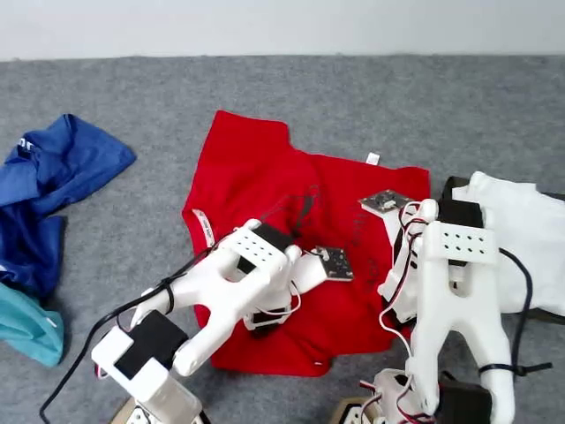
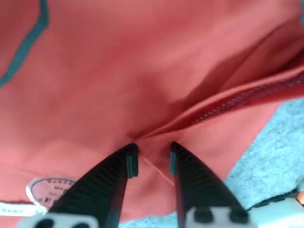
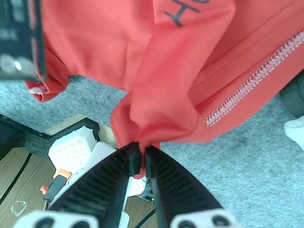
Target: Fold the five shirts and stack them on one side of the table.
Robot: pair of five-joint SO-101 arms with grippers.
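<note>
Well, the red shirt lies rumpled mid-frame on the grey counter. The right hand pinches a bunched fold of it; the left hand sits narrowly parted over a crease.

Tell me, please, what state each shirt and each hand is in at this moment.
red shirt: spread on the table, not folded, one edge pinched up.
blue shirt: crumpled, not folded.
teal shirt: bunched up, not folded.
white shirt: lying fairly flat; folded or not, cannot tell.
left hand: open, over a crease in the red shirt.
right hand: shut on a pinch of the red shirt.
</note>
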